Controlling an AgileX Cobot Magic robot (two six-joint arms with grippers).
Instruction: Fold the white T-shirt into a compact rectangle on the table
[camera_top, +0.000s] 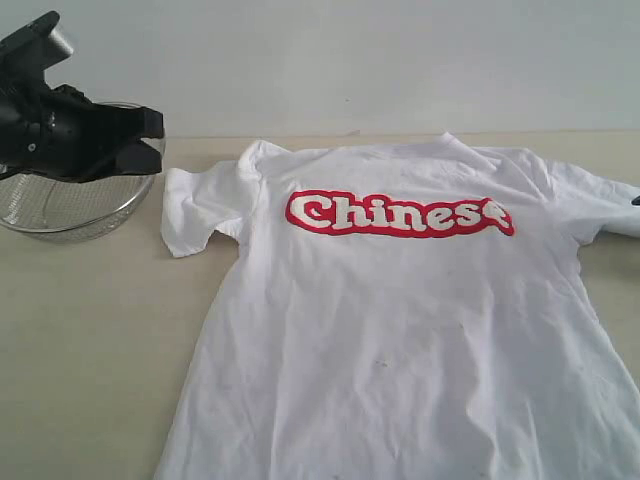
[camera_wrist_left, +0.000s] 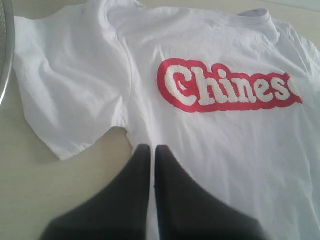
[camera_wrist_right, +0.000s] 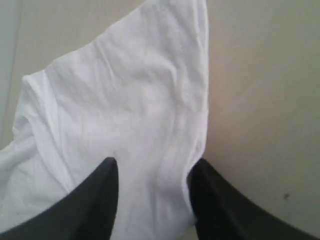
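Observation:
The white T-shirt (camera_top: 400, 330) lies flat and front up on the table (camera_top: 90, 350), its red "Chinese" band (camera_top: 400, 213) across the chest. My left gripper (camera_top: 150, 135) hangs shut and empty at the back left, over the bowl and apart from the shirt's left sleeve (camera_top: 195, 210). In the left wrist view its fingertips (camera_wrist_left: 151, 149) meet with nothing between them. My right gripper (camera_wrist_right: 152, 167) stands open astride the shirt's right sleeve (camera_wrist_right: 135, 100), a finger on each side of the cloth. Only a dark tip of the right gripper (camera_top: 636, 200) shows at the exterior view's right edge.
A wire-mesh metal bowl (camera_top: 70, 205) stands at the back left under my left arm; its rim (camera_wrist_left: 5, 55) also shows in the left wrist view. Bare tabletop (camera_wrist_right: 265, 100) lies beside the right sleeve. A pale wall runs behind the table.

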